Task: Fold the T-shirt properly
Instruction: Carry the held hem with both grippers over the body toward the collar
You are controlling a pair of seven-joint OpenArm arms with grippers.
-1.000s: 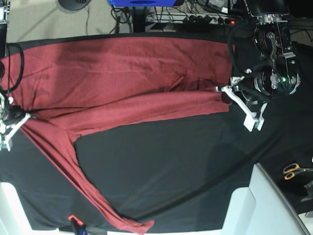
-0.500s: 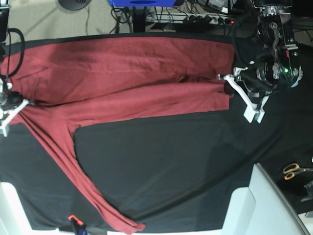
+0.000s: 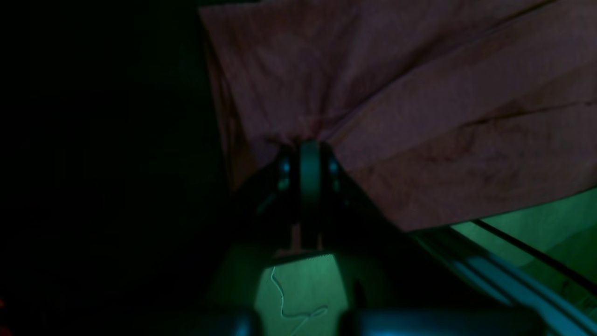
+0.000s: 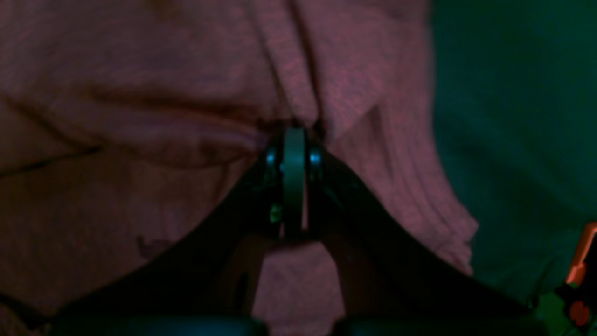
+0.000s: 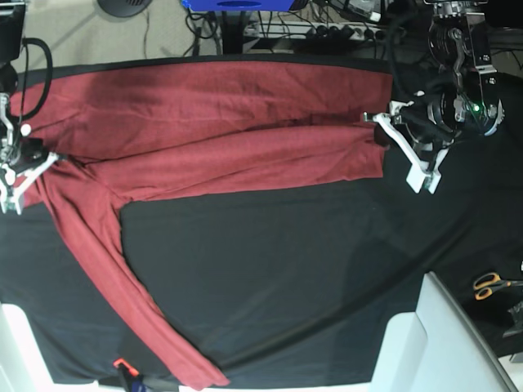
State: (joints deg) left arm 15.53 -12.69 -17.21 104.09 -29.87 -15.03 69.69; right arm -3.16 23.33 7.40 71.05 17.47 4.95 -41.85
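T-shirt [image 5: 212, 122] lies spread along the far side of the black table cover [image 5: 286, 269], one sleeve trailing near-left. Left gripper [image 5: 380, 124] and right gripper [image 5: 29, 159] each pinch an edge; I'd carry both evenly, keeping the fold taut.

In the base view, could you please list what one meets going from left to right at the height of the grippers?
Right gripper → T-shirt → left gripper → black table cover.
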